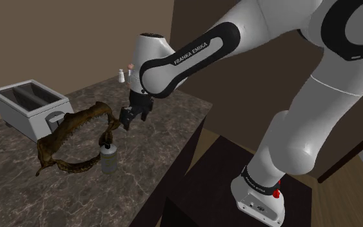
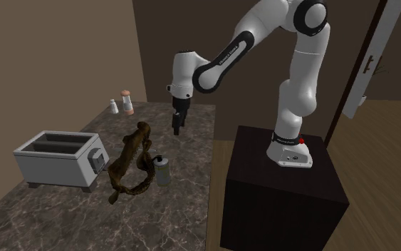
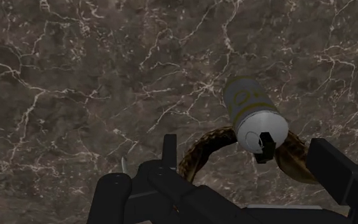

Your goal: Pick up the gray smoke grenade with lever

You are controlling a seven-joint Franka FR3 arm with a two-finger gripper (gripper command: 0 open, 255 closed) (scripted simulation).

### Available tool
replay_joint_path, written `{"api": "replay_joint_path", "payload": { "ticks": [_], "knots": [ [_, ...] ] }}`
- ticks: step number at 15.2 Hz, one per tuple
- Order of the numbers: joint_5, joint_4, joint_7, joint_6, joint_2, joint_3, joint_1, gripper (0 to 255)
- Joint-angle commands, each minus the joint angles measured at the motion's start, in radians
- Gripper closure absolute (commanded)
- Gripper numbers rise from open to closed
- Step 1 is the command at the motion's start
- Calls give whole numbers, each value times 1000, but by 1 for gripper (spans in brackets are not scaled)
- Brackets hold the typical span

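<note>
The gray smoke grenade (image 1: 109, 160) stands upright on the dark marble counter (image 1: 154, 138), a small black lever on its top. In the second exterior view the grenade (image 2: 162, 171) sits beside a brown coiled object. My black gripper (image 1: 127, 119) hangs above the counter, higher than the grenade and a little farther back, fingers pointing down. The second exterior view puts the gripper (image 2: 176, 127) well above the can. In the wrist view the grenade (image 3: 254, 114) lies below, roughly between my open fingers (image 3: 333, 170), and nothing touches it.
A brown, scaly looped object (image 1: 67, 138) lies beside the grenade. A white toaster (image 1: 28, 106) stands toward the shoulder view's left, with two small shakers (image 2: 120, 105) at the counter's back. The counter's edge (image 1: 189, 151) drops beside the dark stand (image 2: 284, 189).
</note>
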Motion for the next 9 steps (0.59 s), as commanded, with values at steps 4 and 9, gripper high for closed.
{"api": "replay_joint_path", "payload": {
  "ticks": [4, 9],
  "knots": [
    [-52, 109, 69, 102, 191, 21, 31, 0],
    [-115, 246, 139, 168, 376, 14, 83, 0]
  ]
}}
